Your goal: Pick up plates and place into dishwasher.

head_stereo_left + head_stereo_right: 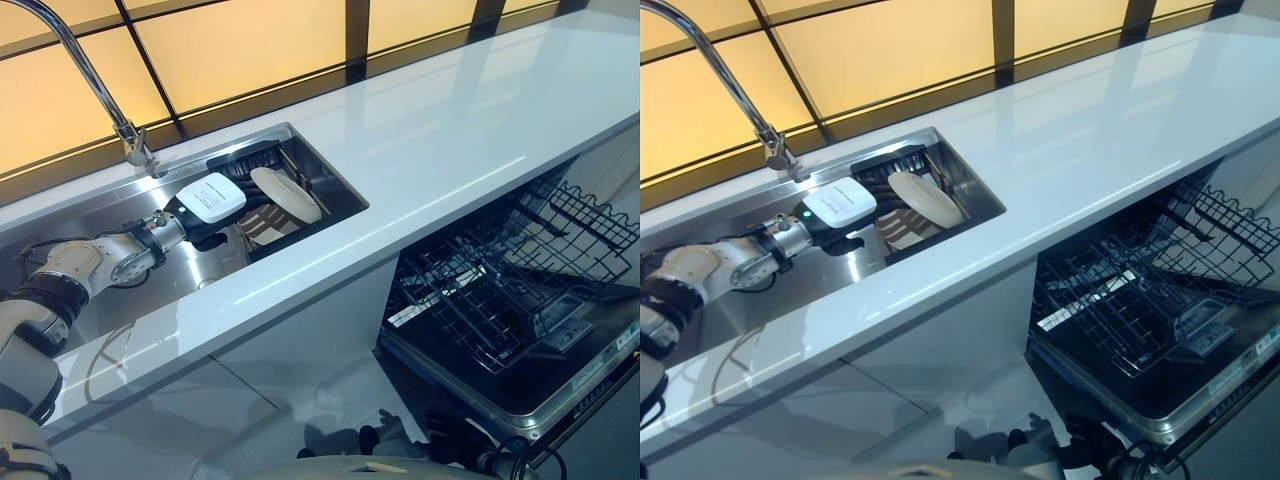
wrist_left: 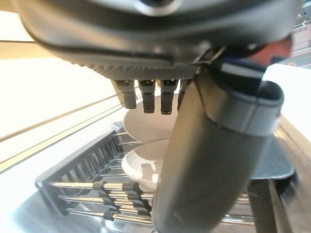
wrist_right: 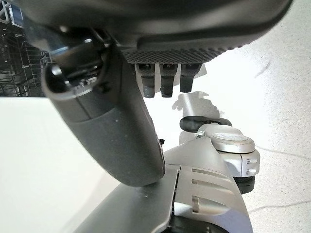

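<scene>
Where the left eye view looks down on the white desk [image 1: 450,130], a steel sink [image 1: 100,215] is sunk into it at about nine o'clock, with a curved tap [image 1: 90,75] rising at eleven o'clock. Inside the sink stands a dark dish rack [image 1: 270,195] holding two plates [image 1: 285,195] — a cream one tilted on edge and another lower down beside it. The left robot hand [image 1: 215,205] reaches into the sink just at the rack; a white box sits on its back, and no writing on it can be read. At four o'clock the dishwasher [image 1: 520,300] stands open, its wire rack [image 1: 490,280] pulled out with no plates in it.

In the right eye view the same hand lies against the plates in the rack, though whether it touches them I cannot tell.

In the left wrist view the left robot hand [image 2: 146,94] has its fingers straight and released, pointing at the two plates [image 2: 146,126] standing in the ribbed rack [image 2: 87,179] beyond, thumb alongside.

In the right wrist view the right robot hand [image 3: 165,77] hangs over the floor [image 3: 272,73] — fingers straight, grasping nothing.
</scene>
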You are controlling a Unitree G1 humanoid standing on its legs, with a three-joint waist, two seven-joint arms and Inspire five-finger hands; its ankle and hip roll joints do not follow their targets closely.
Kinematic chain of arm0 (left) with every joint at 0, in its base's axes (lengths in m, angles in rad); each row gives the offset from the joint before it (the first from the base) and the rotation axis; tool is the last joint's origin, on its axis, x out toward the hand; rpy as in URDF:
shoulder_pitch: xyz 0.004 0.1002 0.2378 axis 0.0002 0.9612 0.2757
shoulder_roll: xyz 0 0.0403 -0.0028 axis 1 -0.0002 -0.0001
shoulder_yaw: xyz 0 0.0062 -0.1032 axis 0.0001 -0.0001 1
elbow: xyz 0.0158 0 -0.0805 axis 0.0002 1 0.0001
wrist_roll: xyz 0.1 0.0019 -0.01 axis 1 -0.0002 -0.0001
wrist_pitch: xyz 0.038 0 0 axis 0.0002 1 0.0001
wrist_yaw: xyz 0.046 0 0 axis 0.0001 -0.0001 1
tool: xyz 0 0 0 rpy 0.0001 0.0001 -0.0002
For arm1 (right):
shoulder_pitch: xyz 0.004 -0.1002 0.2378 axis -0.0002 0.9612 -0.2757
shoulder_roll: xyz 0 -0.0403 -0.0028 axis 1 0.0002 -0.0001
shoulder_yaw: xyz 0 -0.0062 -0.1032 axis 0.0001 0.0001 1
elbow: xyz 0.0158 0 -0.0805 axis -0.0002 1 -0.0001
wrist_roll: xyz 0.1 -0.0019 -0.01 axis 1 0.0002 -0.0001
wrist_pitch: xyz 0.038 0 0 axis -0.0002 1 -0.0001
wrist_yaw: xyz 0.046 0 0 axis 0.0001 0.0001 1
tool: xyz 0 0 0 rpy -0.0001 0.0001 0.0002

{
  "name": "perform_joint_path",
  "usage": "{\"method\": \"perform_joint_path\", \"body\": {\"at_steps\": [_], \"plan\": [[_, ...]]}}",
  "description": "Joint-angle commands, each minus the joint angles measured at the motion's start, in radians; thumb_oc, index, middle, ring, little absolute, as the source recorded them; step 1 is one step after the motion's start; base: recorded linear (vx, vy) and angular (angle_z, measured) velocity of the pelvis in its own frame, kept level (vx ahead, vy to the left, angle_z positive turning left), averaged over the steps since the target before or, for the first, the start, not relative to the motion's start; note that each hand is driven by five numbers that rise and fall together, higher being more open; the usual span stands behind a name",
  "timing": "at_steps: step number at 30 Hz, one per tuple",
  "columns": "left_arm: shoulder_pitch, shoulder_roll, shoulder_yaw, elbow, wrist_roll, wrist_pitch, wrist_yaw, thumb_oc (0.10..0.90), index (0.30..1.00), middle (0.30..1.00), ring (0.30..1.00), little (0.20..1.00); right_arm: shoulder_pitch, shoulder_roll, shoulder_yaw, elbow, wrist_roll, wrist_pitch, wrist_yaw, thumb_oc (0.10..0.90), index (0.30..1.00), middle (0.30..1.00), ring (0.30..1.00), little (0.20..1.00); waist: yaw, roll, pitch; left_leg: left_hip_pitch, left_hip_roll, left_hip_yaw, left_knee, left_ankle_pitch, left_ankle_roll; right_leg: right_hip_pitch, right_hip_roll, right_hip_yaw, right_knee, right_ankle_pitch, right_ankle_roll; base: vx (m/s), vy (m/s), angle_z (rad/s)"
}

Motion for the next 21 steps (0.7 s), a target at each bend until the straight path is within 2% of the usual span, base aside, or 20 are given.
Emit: {"method": "perform_joint_path", "body": {"at_steps": [1, 21], "plan": [[-0.103, -0.009, 0.104, 0.045, -0.099, 0.033, 0.092, 0.800, 0.900, 0.900, 0.900, 0.900, 0.003, -0.032, -0.015, 0.005, 0.000, -0.054, 0.017, 0.800, 0.900, 0.900, 0.900, 0.900, -0.004, 0.042, -0.023, 0.032, -0.040, 0.077, 0.008, -0.168, 0.034, 0.034, 0.047, 0.059, 0.006, -0.104, 0.059, 0.00, 0.000, 0.00], [-0.231, -0.027, 0.059, -0.011, -0.197, 0.112, 0.081, 0.800, 0.900, 0.900, 0.900, 0.900, 0.005, -0.019, 0.007, 0.015, 0.021, -0.054, 0.015, 0.800, 0.900, 0.900, 0.900, 0.900, -0.019, 0.041, -0.041, 0.042, -0.037, 0.094, 0.008, -0.174, 0.035, 0.039, 0.050, 0.073, 0.006, -0.107, 0.059, 0.00, 0.000, 0.00]]}}
